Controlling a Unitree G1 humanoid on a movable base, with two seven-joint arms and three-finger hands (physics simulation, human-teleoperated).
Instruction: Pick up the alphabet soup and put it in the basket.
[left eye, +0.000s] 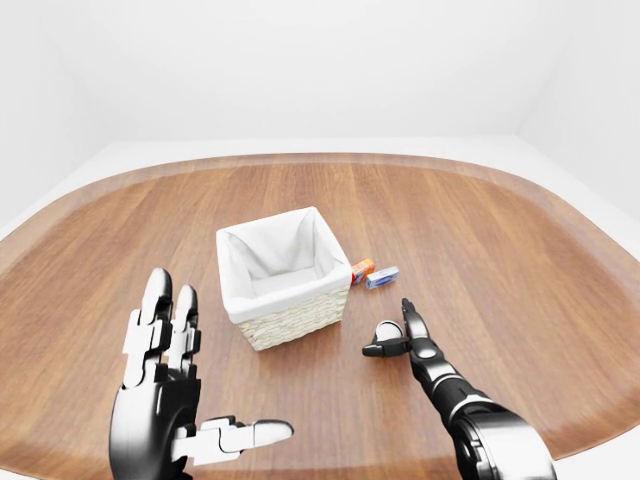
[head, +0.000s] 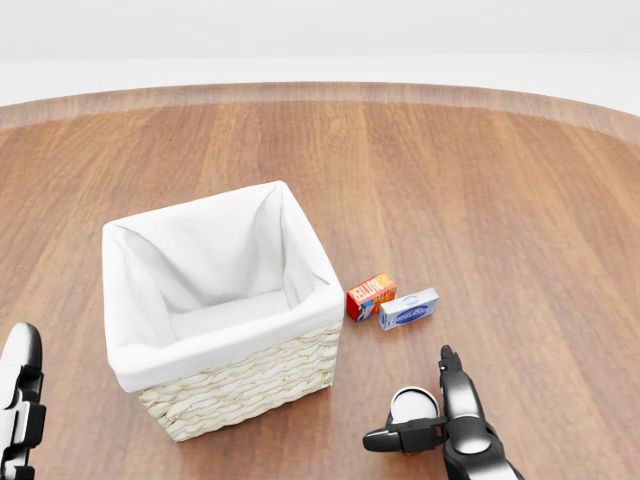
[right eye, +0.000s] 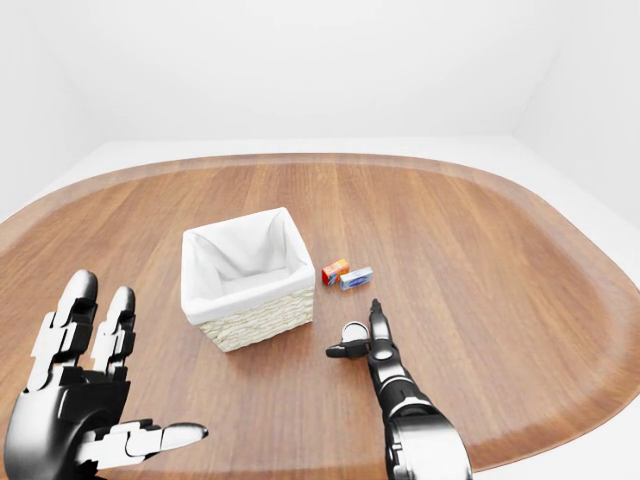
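Right hand (head: 425, 425) is down beside the small round alphabet soup can with its pale lid (head: 412, 405), which stands upright on the brown wooden table (head: 520, 200), just off the lower right corner of the wicker basket with the white cloth liner (head: 215, 300). Thumb out to one side, long finger up along the other, touching the can or very nearly so, but not clenched round it: no firm grasp yet, I'd say. Left hand (left eye: 165, 400) hangs well below-left of the basket, fingers spread, holding nothing. Right of the basket lie a small red-orange box (head: 371, 296) and a pale blue-and-white box (head: 408, 309). The can looks rigid, smooth-walled, probably slippery; best pinched across its sides at mid-height and kept upright.
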